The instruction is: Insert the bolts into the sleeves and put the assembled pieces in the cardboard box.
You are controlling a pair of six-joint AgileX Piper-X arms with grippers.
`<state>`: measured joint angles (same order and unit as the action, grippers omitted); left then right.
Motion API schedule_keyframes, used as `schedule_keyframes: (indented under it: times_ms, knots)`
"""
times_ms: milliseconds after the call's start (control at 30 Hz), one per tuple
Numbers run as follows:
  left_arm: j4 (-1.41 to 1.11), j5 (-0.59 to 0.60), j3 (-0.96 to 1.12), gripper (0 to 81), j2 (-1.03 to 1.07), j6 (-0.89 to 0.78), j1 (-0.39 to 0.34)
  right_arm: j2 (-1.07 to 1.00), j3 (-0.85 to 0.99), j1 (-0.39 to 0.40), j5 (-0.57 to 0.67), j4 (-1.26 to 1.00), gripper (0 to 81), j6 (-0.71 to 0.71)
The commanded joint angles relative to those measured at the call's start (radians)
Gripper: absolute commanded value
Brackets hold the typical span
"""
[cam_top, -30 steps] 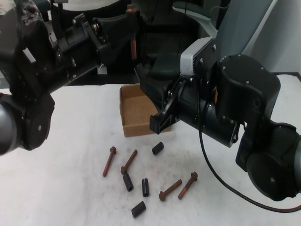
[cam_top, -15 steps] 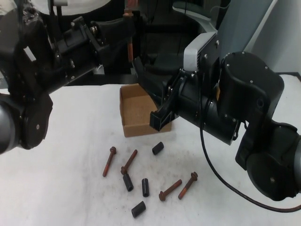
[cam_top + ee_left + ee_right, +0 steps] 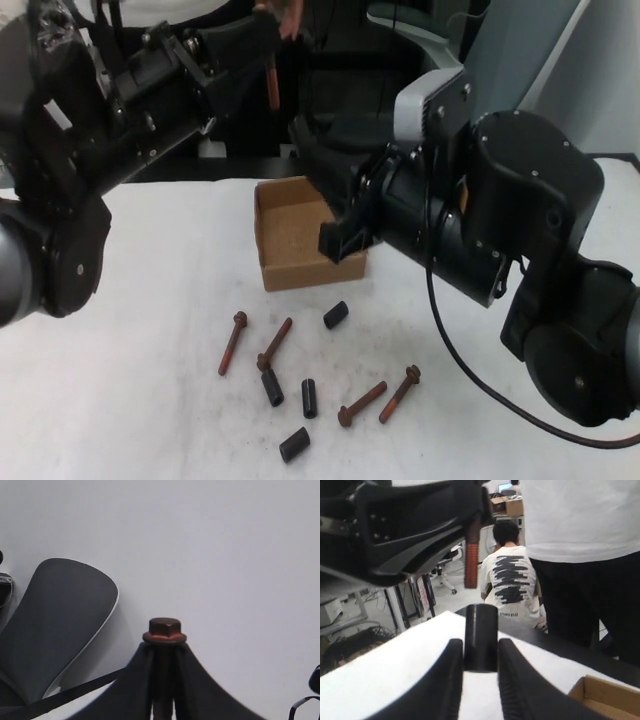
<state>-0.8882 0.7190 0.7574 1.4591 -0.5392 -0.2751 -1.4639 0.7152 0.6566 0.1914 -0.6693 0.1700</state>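
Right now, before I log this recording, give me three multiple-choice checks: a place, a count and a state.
1. The loose sleeves lie: A on a chair; B on the bench; C on a shelf.
2. Loose bolts on the bench: A two; B six; C four.
3. The right gripper is: A shut on a sleeve; B open; C shut on a bolt.
B: all four lie on the bench before the cardboard box. C: four bolts lie apart there. A: it clamps a black sleeve.

Loose bolts (image 3: 232, 343), sleeves (image 3: 336, 315) near cardboard box (image 3: 300, 272)
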Motion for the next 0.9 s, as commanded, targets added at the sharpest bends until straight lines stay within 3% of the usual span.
schedule_keyframes:
  times_ms: [0,267,367,500,733,867]
  knots:
    - [-0.022,-0.008,0.010,0.3,-0.001,-0.009,0.002,0.004,0.010,-0.005,-0.076,-0.085,0.8,0.036]
    - [-0.041,-0.011,0.010,0.3,-0.001,-0.034,0.002,0.004,0.007,0.000,-0.146,-0.120,0.8,0.110]
    - [-0.068,-0.011,0.010,0.3,-0.001,-0.054,0.002,0.004,-0.007,0.023,-0.341,-0.132,0.8,0.101]
    - [-0.074,-0.006,0.010,0.3,-0.001,-0.068,0.004,0.004,-0.014,0.057,-0.565,-0.111,0.8,-0.010]
    - [-0.074,-0.005,0.010,0.3,-0.001,-0.068,0.003,0.004,-0.014,0.079,-0.636,-0.012,0.8,-0.238]
    - [-0.074,-0.005,0.010,0.3,-0.001,-0.068,0.003,0.000,-0.025,0.079,-0.645,-0.009,0.8,-0.262]
